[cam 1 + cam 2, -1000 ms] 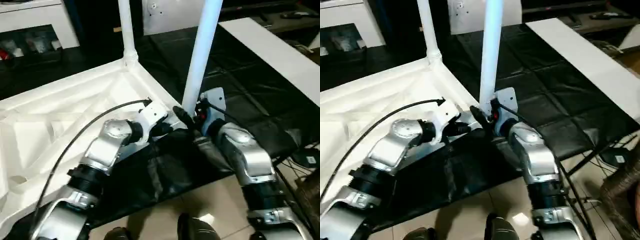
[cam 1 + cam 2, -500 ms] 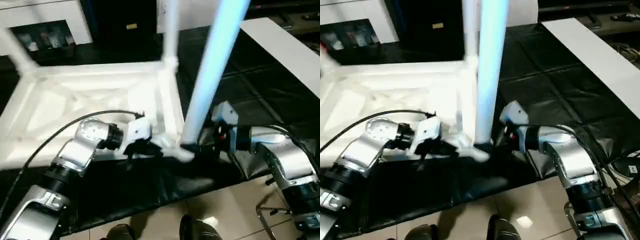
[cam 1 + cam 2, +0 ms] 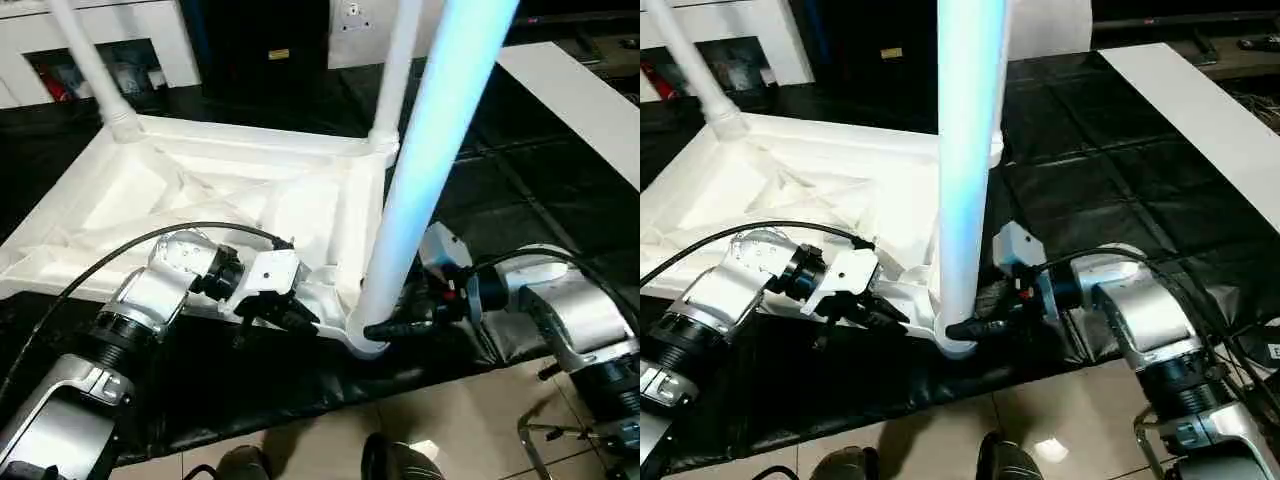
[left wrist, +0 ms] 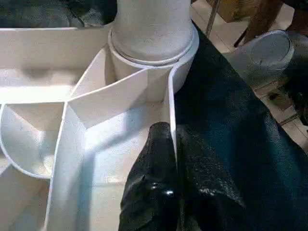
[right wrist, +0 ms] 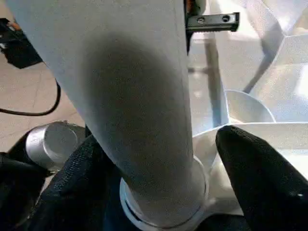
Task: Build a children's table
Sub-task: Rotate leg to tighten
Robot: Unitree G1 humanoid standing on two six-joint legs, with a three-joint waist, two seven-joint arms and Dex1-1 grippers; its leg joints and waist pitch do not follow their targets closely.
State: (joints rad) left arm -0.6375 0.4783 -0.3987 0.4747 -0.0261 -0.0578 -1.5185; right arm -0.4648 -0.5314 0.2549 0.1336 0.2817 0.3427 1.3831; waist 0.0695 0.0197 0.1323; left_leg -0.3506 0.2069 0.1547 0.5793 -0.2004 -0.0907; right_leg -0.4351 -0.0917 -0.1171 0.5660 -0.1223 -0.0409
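Note:
The white tabletop (image 3: pixel 200 190) lies upside down on a black mat, ribs up. Three white legs stand in its corner sockets: a far left leg (image 3: pixel 90 70), a far right leg (image 3: pixel 395 70) and a near leg (image 3: pixel 420 180) at the corner closest to me. My left gripper (image 3: pixel 295 318) is shut on the tabletop's near rim; in the left wrist view its fingers (image 4: pixel 154 163) pinch that thin wall just beside the socket. My right gripper (image 3: pixel 395 328) straddles the near leg's base (image 5: pixel 144 120). One finger lies against the leg and the other finger (image 5: pixel 260 178) stands a little off it.
A flat white board (image 3: pixel 580 100) lies on the black mat (image 3: pixel 520 190) to the right. A white cabinet (image 3: pixel 100 40) stands at the back left. The mat's front edge and tiled floor (image 3: pixel 450 420) are just below my arms. A black cable (image 3: pixel 110 260) arcs over my left forearm.
The tabletop has swung round on the mat, so its far left corner and leg now show. Both grippers stayed at the near corner. My right forearm has swung out to the right.

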